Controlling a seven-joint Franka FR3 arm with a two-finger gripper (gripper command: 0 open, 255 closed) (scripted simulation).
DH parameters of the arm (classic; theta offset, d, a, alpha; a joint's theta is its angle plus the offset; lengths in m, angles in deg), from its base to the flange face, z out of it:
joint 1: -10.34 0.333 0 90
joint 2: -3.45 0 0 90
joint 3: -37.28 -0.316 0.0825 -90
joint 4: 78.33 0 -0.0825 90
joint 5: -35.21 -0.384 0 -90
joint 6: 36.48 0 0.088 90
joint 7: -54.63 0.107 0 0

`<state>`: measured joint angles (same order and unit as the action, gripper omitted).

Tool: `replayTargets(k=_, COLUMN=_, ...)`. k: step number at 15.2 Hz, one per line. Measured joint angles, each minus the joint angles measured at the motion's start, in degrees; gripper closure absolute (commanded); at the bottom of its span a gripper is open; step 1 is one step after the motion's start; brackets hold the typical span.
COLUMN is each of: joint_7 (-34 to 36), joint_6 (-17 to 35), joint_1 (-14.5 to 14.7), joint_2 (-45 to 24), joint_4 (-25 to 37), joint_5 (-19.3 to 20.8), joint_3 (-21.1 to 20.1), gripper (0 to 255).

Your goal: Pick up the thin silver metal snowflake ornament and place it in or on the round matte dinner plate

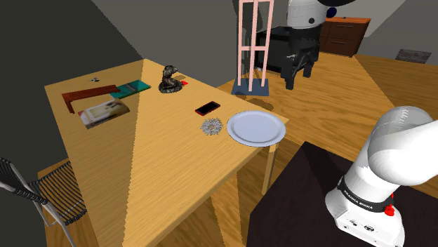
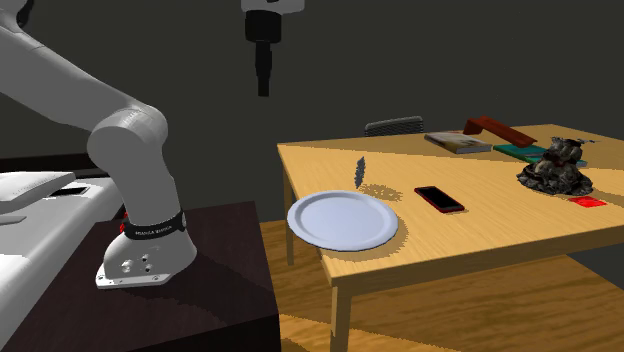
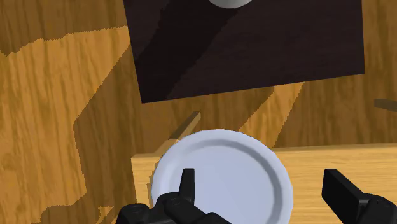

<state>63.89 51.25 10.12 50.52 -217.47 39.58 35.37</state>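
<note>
the end effector (image 1: 298, 78) hangs high in the air, well clear of the wooden bench (image 1: 168, 168), and its black fingers (image 3: 187, 184) are spread wide apart with nothing gripped. looking down along them, the round pale matte plate (image 3: 222, 178) lies beneath, close to the bench edge. over in the shoulder view, the thin silver snowflake ornament (image 1: 212, 127) sits on the bench just beside the plate, at its nine o'clock. a black phone with a red edge (image 1: 207, 109) lies near the ornament's twelve o'clock, and a dark coiled figurine (image 1: 169, 79) is well beyond at eleven o'clock. from the second exterior view the ornament (image 2: 359, 171) shows as a thin tilted sliver
</note>
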Motion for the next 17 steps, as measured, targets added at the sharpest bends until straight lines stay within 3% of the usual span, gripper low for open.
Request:
replayTargets(k=3, joint_7=-1.95, joint_6=1.53, joint_1=0.35, joint_2=-2.87, joint_4=0.84, joint_5=0.75, joint_3=0.68, gripper=0)
replayTargets(k=10, joint_7=-10.56, joint_6=9.01, joint_1=2.92, joint_2=-19.43, joint_4=6.92, joint_5=2.82, joint_3=1.71, gripper=0)
replayTargets(k=17, joint_7=-19.2, joint_6=12.67, joint_1=5.08, joint_2=-36.99, joint_4=17.92, joint_5=4.46, joint_3=1.38, gripper=0)
